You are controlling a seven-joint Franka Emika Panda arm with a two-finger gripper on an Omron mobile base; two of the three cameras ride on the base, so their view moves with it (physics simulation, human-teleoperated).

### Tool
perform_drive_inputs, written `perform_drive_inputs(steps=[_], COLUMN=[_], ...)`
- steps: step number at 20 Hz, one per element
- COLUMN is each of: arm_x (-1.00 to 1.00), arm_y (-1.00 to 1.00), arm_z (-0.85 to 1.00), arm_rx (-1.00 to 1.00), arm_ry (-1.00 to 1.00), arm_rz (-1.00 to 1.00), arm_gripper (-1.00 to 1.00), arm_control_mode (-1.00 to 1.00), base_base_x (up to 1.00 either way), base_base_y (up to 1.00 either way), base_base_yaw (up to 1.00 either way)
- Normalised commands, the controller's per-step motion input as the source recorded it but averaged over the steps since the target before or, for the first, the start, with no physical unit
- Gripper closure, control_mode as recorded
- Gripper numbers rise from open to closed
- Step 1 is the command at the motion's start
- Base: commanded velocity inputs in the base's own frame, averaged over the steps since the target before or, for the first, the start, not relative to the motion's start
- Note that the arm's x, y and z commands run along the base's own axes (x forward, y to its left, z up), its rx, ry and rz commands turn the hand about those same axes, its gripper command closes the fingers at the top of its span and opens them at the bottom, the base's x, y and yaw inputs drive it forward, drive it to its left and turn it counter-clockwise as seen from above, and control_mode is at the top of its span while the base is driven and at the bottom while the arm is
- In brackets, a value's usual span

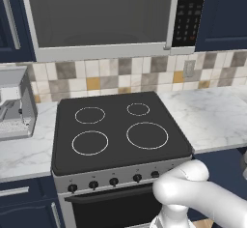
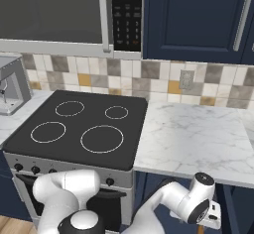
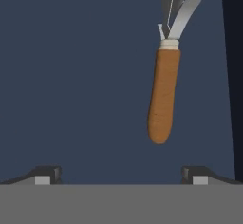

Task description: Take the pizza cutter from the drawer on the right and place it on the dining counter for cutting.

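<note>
— Where's the arm?
— Bent low under the marble worktop (image 2: 193, 134), gripper (image 3: 121, 173) spread wide, holding nothing.
— And the pizza cutter (image 3: 163, 88)?
— Ahead, right of centre, lying on the drawer's (image 3: 71, 76) flat navy surface: smooth brown wooden handle, pale metal collar.

- The black four-ring cooktop (image 1: 118, 128) sits between two stretches of white marble worktop (image 1: 210, 116).
- The silver microwave (image 1: 103, 17) hangs above the cooktop, before the tiled backsplash (image 1: 111, 77).
- The grey coffee machine (image 1: 14, 104) stands on the worktop left of the cooktop.
- The brown-handled pizza cutter (image 3: 163, 95) lies on the navy drawer floor (image 3: 76, 76), toward its right side.
</note>
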Motion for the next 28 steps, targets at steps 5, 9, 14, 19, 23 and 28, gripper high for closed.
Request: perform_drive_inputs(steps=[5,9,14,19,23,28], arm_x=[0.01,0.0,0.06,0.19,0.23,0.17], arm_y=[0.0,0.0,0.0,-0.01,-0.12,-0.23], arm_z=[0.0,0.0,-0.1,-0.14,-0.09,-0.09], arm_rx=[0.0,0.0,0.0,0.0,0.0,0.0], arm_ry=[0.0,0.0,0.0,0.0,0.0,0.0], arm_rz=[0.0,0.0,0.0,0.01,0.03,0.06], arm_gripper=[-1.0,-1.0,-1.0,-1.0,-1.0,-1.0], arm_control_mode=[-1.0,-1.0,-1.0,-1.0,-1.0,-1.0], base_base_x=[0.0,0.0,0.0,0.0,0.0,0.0], base_base_y=[0.0,0.0,0.0,0.0,0.0,0.0], base_base_yaw=[0.0,0.0,0.0,0.0,0.0,0.0])
